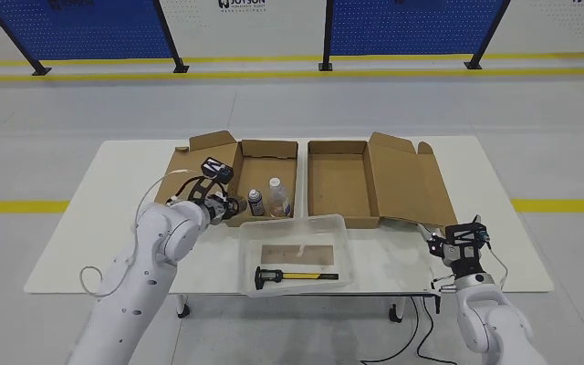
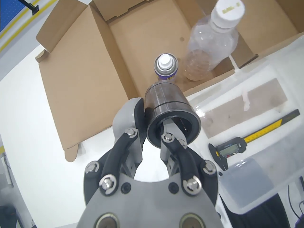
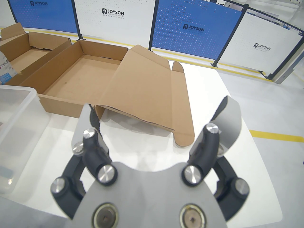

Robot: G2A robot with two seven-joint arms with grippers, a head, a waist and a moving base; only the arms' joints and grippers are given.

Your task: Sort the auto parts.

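Bearing (image 2: pixel 171 110) in left end effector (image 2: pixel 153 122) (one fingertip hidden inside)

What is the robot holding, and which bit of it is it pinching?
The left jaws hold a dark metal cylinder by the wall at its open end, one jaw outside, one inside. The right jaws are open and empty.

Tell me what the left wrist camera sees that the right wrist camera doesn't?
From the left wrist, not the right: the left gripper shut on a metal cylinder, a spray can standing in the left cardboard box, and a caliper lying in the clear bin.
From the right wrist, not the left: the open right gripper, the opened lid of the right box, and blue and white panels behind.
Both share the left cardboard box, the clear bin and the white table.
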